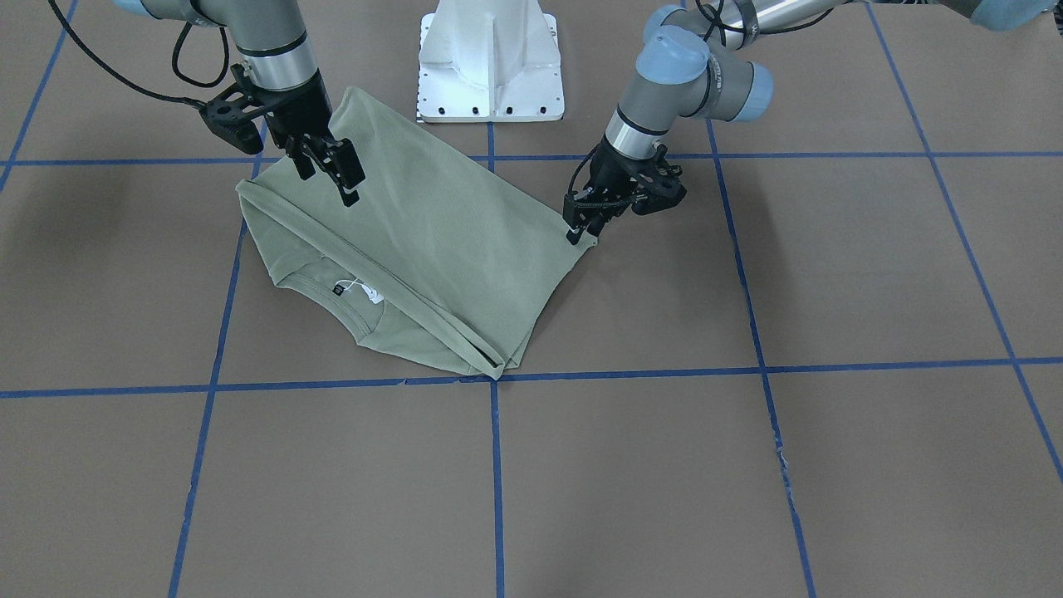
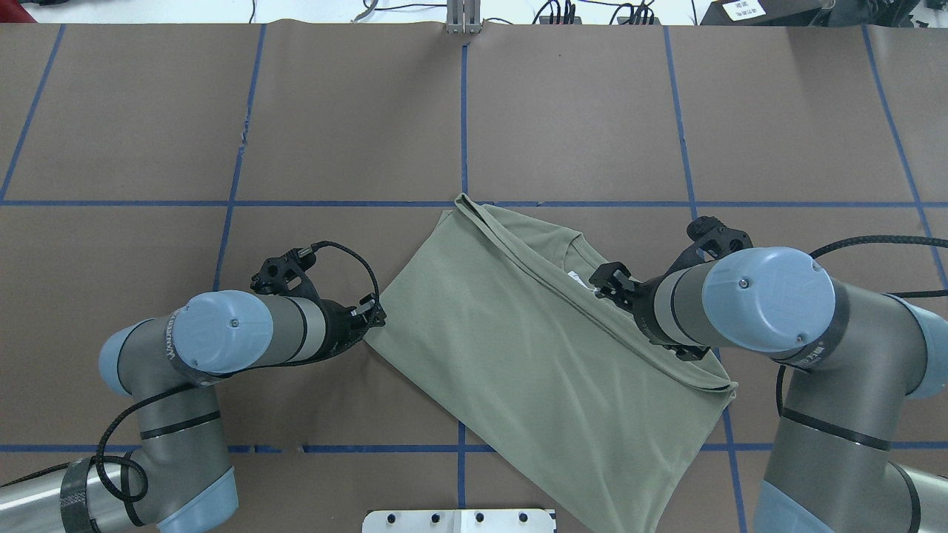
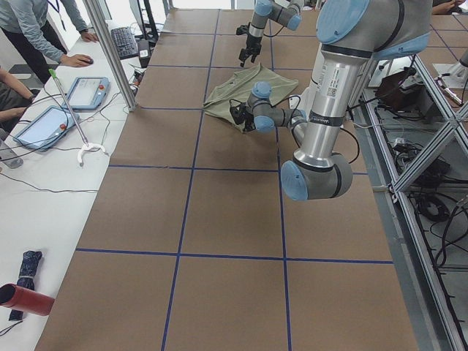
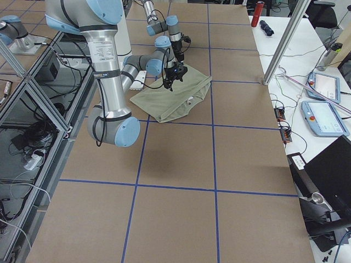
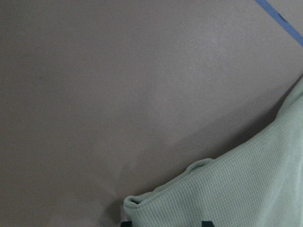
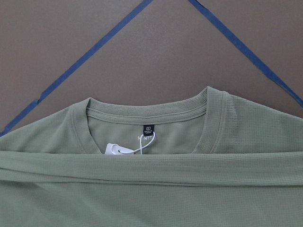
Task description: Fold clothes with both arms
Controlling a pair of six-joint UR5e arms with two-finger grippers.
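Sage-green knit, the shirt (image 2: 518, 348) lies partly folded on the brown counter (image 2: 222, 111). Its long axis is on a slant: from a far point at the counter's middle tape line (image 2: 464, 111) it runs back toward my base on my right side. So nearly the whole garment lies to the right of my left end effector (image 1: 579, 230) and under or just ahead of my right end effector (image 1: 328, 184).

My left end effector sits at the shirt's outermost left corner (image 5: 137, 204), jaws drawn narrow. In its wrist view the hemmed corner curls up off the counter between the fingertips, so I take it that I am still closing on that corner and don't have it pinched yet. My right end effector hovers over the folded band (image 6: 151, 165) that crosses the shirt on the near side of the collar (image 6: 147, 109), jaws apart, holding nothing that I can see. The collar, with the white hang tag (image 6: 112, 149) inside it, lies just beyond that band, on the side away from my base.

As I judge it, the next move turns on this: the free corner is at my left, the thick folded edge is at my right, and the slanted axis lies between. To bring the corner over, I should carry it across that axis toward the right end effector. The path should be square to the slant rather than to the tape lines, or the fold will land skewed.
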